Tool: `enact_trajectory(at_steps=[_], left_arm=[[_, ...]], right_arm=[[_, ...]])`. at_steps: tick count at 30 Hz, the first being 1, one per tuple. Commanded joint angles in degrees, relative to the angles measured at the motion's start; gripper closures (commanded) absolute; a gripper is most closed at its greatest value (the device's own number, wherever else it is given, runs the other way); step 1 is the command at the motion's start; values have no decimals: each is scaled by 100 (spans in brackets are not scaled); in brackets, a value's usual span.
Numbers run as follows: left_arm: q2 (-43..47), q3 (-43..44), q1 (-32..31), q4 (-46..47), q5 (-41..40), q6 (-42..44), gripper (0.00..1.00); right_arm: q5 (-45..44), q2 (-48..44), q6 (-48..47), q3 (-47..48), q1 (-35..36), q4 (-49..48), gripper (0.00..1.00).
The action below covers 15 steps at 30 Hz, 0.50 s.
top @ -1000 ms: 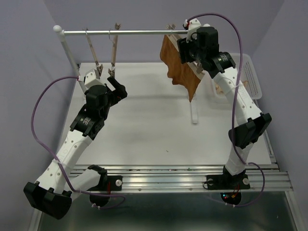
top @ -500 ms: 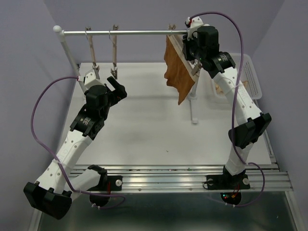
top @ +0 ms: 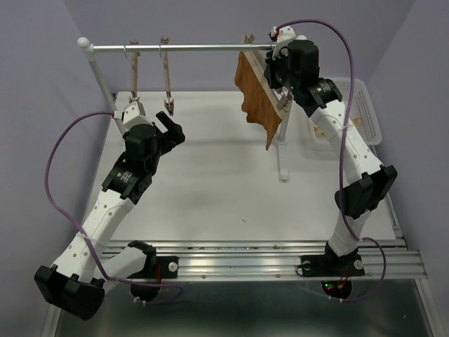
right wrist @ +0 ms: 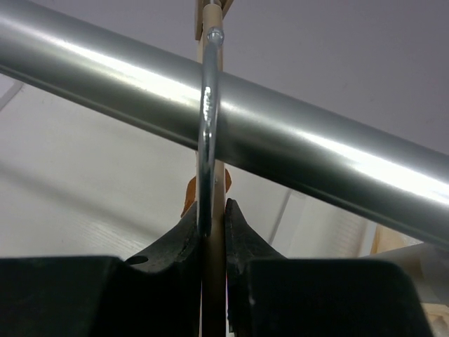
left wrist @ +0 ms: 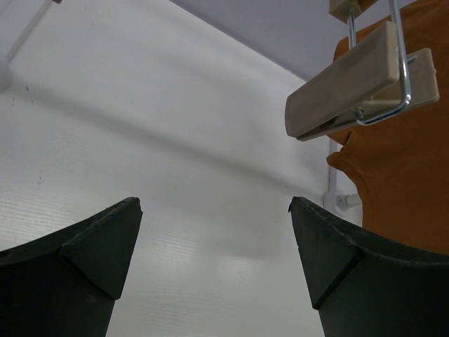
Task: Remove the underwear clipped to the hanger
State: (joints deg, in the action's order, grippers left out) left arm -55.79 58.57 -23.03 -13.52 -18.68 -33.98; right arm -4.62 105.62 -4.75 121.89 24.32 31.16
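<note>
Right claw [right wrist: 213, 219]: clenched on the wooden bar of the hanger [right wrist: 212, 295], one finger pressed to each side of it, just under the metal rail [right wrist: 316, 154]. Hanger's wire hook [right wrist: 205, 140]: looped over that rail. Top view, same items: right claw [top: 279, 74] raised at the rail's [top: 189, 48] right end, hanger [top: 284, 104] tilted with its near end lower. Underwear [top: 256, 95]: rust-brown, hanging off the hanger on its left side, clear of the counter [top: 210, 182]; whether both clips grip it cannot be told. Left claw [top: 165, 125]: released, fingers spread, holding nothing, poised above the counter's left part below two bare wooden hangers [top: 132, 74] on the rail. Left wrist view: left claw [left wrist: 214, 210] wide apart, a wooden clip [left wrist: 351, 81] with wire spring hanging above its right finger, underwear [left wrist: 403, 175] beyond. White basket [top: 368, 112]: at the counter's far right edge.
</note>
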Motion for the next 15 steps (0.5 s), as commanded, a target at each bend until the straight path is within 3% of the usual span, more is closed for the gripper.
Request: enact_trajectory(at_steps=[1, 15], left_arm=[[103, 111, 26, 165, -66, -12, 1], [103, 94, 26, 288, 57, -12, 1]], right_arm=[[75, -498, -210, -112, -41, -742, 99], [242, -1175, -667, -842, -41, -1182, 99]])
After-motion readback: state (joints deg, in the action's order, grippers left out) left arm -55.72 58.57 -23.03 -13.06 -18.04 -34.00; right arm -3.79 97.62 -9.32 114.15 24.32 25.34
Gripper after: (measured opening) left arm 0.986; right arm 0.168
